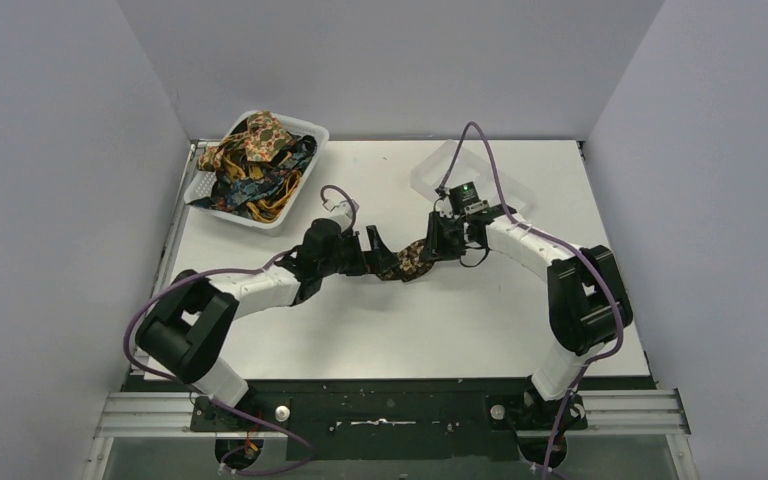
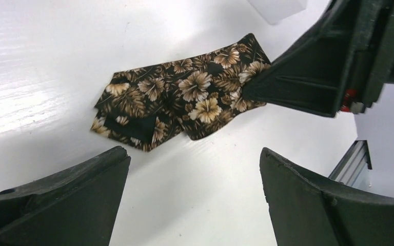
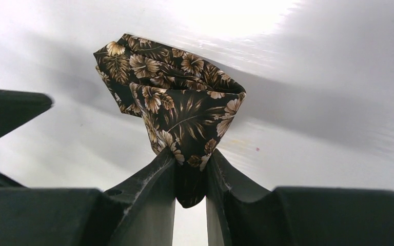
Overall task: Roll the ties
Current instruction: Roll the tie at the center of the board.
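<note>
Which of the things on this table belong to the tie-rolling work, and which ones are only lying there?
For the job:
- brown floral tie, pinched in the right jaws
- heap of patterned ties, back left, waiting

Only lying there:
- white plastic basket, holding that heap
- clear plastic tray, back right

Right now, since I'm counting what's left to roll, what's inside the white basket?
A tangled heap of ties fills the white basket: an orange-tan floral tie on top, a navy tie and a yellow tie beneath. The heap covers the basket floor, so no count is possible.
</note>
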